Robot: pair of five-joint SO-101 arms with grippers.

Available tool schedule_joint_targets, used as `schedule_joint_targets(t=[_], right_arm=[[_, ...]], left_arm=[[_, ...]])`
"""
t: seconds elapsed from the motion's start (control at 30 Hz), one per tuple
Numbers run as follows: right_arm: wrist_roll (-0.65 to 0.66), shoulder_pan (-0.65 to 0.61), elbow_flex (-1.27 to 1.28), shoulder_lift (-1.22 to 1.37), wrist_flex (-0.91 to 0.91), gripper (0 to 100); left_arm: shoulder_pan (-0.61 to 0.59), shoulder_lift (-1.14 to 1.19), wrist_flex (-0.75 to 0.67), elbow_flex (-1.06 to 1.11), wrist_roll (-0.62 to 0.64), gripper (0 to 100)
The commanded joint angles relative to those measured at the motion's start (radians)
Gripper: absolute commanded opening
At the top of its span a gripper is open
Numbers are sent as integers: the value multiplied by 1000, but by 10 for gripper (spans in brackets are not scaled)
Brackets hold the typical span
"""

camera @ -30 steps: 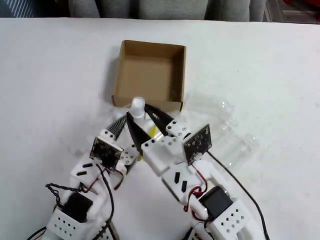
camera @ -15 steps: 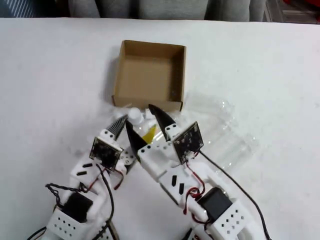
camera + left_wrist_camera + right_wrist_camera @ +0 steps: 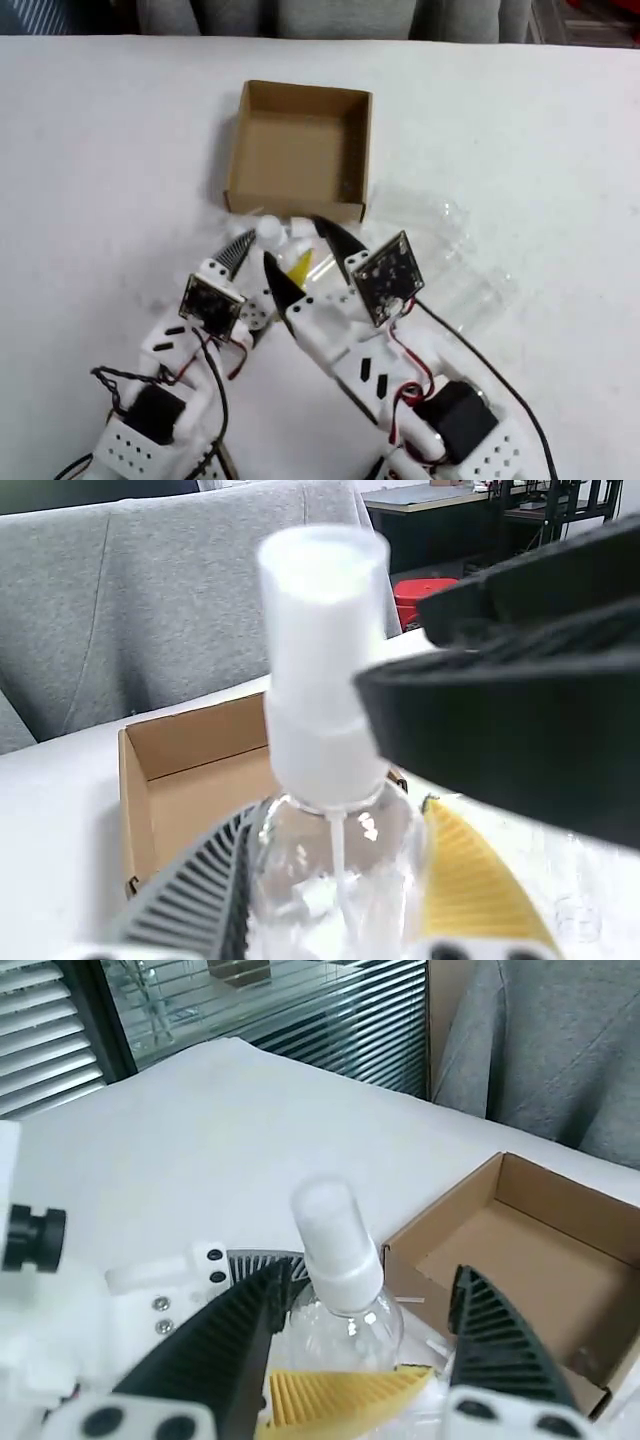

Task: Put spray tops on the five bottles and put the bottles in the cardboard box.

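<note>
Clamping a clear plastic bottle (image 3: 318,880), white spray top (image 3: 322,660) seemingly on, left gripper (image 3: 268,252) sits beside the bottle-less brown cardboard box (image 3: 305,92); right gripper (image 3: 372,1272) gapes wide.

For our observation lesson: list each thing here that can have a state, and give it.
bottle: spray top on, held in the left gripper.
left gripper: shut on the bottle.
right gripper: open, fingers either side of the spray top.
box: open at the top, no bottle inside.
other bottles: lying on the table.
</note>
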Motion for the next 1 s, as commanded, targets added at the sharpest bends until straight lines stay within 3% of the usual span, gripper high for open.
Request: schedule_joint_targets(t=[0.0, 0.17, 0.23, 0.43, 0.97], right_arm=[[-2, -4, -92, -21, 68, 200], [0, -7, -94, -90, 96, 6], [-2, -12, -86, -101, 96, 39], [-2, -148, -20, -101, 33, 15], [-2, 10, 245, -99, -389, 15]], left_arm=[[13, -13, -2, -3, 6, 24], [13, -13, -2, -3, 6, 24], [13, -13, -2, -3, 6, 24], [13, -13, -2, -3, 6, 24], [13, -13, -2, -3, 6, 24]])
